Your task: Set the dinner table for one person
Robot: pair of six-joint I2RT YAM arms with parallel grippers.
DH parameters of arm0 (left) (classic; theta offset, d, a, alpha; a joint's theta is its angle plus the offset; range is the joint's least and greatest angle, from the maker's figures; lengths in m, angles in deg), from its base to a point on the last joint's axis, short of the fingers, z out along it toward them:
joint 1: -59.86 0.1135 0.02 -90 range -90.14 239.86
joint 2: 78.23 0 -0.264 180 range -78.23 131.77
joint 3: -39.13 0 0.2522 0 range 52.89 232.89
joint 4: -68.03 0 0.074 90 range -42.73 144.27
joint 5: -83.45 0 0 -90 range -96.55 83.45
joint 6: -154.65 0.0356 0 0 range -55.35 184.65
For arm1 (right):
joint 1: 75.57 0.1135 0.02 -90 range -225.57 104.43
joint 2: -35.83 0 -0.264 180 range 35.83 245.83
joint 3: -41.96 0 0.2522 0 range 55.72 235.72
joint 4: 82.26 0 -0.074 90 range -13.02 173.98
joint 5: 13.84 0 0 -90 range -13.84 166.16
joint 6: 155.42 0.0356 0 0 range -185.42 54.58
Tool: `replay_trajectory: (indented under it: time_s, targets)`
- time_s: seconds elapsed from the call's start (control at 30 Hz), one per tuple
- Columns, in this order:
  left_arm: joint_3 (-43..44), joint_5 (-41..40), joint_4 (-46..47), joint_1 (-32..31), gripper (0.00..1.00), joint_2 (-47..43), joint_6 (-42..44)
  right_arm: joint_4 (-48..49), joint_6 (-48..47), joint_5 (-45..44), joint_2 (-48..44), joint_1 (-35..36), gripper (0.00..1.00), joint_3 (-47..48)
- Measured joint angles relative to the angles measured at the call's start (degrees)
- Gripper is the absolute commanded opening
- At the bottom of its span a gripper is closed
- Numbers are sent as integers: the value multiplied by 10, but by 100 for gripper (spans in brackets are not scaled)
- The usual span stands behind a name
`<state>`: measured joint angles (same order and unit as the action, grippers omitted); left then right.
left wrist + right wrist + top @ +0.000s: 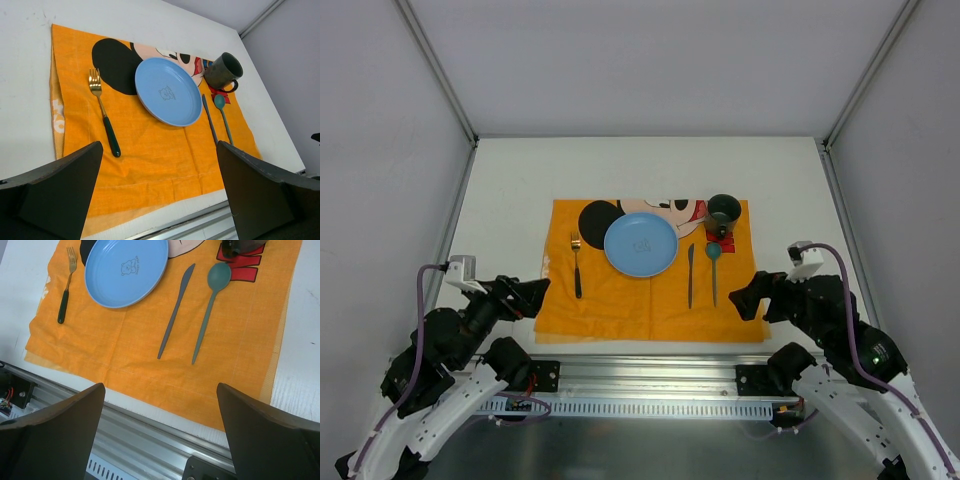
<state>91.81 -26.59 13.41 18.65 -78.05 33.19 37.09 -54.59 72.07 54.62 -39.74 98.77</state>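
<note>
A: What is the biggest thing in the scene?
B: The white worktop [640, 170]. It spreads between the grey walls, with an aluminium rail [650, 372] along its near edge, and everything else lies on it.
A: And on top of it?
B: An orange placemat [620, 305] with a cartoon mouse printed at its far side. It lies flat in the middle, and its near edge stops just short of the rail.
A: Where are the arms?
B: The left pincer [536, 298] hovers at the mat's near left corner and the right pincer [744, 300] at its near right corner. Both have their jaws spread wide and hold nothing. In each wrist view the two dark fingers stand well apart.
A: And the place setting?
B: A blue plate [640, 244] sits mid-mat toward the far side, overlapping the mouse print. A dark green mug [723, 213] stands upright at the mat's far right corner. Right of the plate lies a grey knife [690, 276]. Just beside the knife is a teal spoon [714, 268], its bowl at the far end, close to the mug. Left of the plate lies a fork [576, 268] with gold tines pointing far and a dark handle.
</note>
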Motion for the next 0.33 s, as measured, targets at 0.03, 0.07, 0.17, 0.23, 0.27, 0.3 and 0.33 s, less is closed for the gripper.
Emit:
replay_trajectory:
  time_s: [0.03,0.07,0.17,0.23,0.27,0.3,0.33]
  targets:
    - [0,0,0,1,99,0,-1,0,0,1,0,0,100,0]
    - [0,0,0,2,99,0,-4,0,0,1,-1,0,99,0]
    - [0,0,1,4,99,0,-7,0,0,1,-7,0,99,0]
    - [0,3,1,4,99,0,-5,0,0,1,-11,0,99,0]
    - [0,5,1,4,99,0,-2,0,0,1,-13,0,100,0]
    - [0,9,1,4,99,0,3,0,0,1,-14,0,99,0]
    - [1,17,1,4,99,0,9,0,0,1,-15,0,100,0]
